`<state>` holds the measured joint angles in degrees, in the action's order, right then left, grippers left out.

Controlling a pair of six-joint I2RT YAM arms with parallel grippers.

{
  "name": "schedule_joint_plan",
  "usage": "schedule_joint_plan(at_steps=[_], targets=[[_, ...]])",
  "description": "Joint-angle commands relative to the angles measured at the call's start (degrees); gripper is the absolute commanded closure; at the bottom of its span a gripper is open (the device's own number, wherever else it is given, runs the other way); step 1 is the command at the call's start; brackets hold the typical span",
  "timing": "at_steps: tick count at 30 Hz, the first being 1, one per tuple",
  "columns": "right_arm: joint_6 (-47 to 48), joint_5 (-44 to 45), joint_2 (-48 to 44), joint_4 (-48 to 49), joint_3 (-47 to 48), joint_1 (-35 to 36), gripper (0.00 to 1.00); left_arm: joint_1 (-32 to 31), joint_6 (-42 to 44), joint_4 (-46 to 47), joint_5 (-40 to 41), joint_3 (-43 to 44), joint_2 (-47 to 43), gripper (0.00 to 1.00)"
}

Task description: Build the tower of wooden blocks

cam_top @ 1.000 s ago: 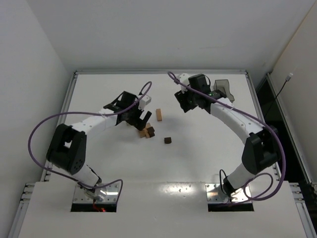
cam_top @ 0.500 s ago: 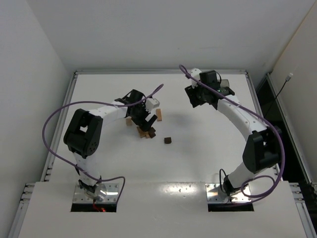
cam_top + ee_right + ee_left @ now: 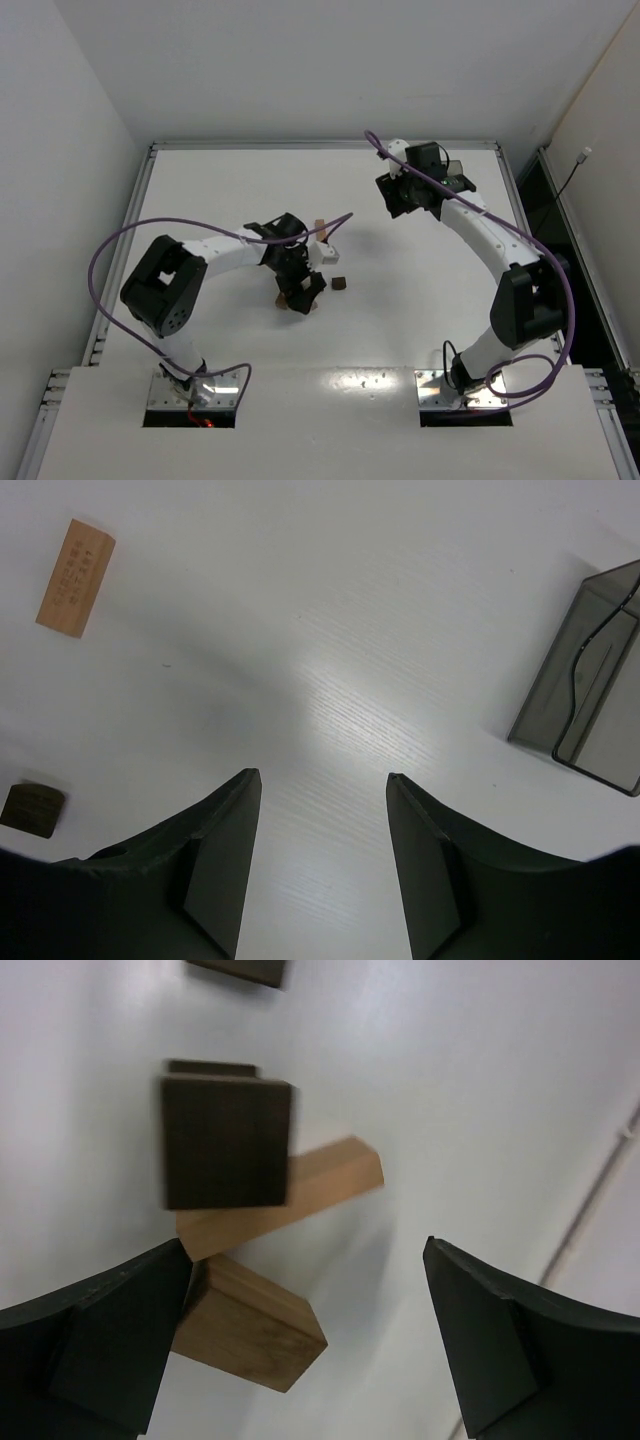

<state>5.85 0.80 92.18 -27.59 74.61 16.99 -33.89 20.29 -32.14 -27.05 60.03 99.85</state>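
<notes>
Step in hand: early stacking. The wood blocks for the tower (image 3: pixel 225 1140) lie under the left gripper (image 3: pixel 308 1260), whose fingers are spread and hold nothing. They are 1 dark cube and 2 tan blocks, loose and askew. The right gripper (image 3: pixel 322 780), well apart from these blocks, has its fingers spread and empty. The next move, by my judgement, is to fetch the loose dark cube (image 3: pixel 340 283) near these blocks.

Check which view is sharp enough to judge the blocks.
Left wrist: the dark brown wooden cube is soft-edged, the light tan wooden blocks by it crisper. Right wrist: sharp, with a glare patch on the white table. Top external: sharp, but the blocks are tiny, half hidden by the left pincer.
</notes>
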Motion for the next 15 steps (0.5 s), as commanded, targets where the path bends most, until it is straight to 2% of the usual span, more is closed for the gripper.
schedule_joint_plan(at_steps=[1,6,10,12,13,15], targets=[[0.04,-1.06,-1.39,0.61,1.51,-0.21,0.50,-1.61,1.59,-1.79,-4.94,-2.54,-4.84,0.00],[0.04,-1.59,-2.01,0.61,0.36,-0.21,0.50,-3.55,-0.33,-1.26,-5.12,-4.75,-9.67,0.00],[0.56,-4.39,-2.01,0.09,0.36,-0.21,0.52,-4.08,-1.83,0.84,-0.22,-5.54,-13.01,0.00],[2.05,-10.00,-2.79,-0.79,0.36,-0.21,0.56,-2.59,-4.97,2.42,1.29,-5.54,-15.02,0.00],[2.76,-12.20,-2.80,-1.75,0.36,0.84,0.62,-1.45,-7.00,3.74,1.91,-7.54,-16.34,0.00],[4.25,-18.44,-5.59,-2.28,-1.29,2.42,0.67,2.50,-13.57,9.27,5.85,-9.92,-19.77,0.00]])
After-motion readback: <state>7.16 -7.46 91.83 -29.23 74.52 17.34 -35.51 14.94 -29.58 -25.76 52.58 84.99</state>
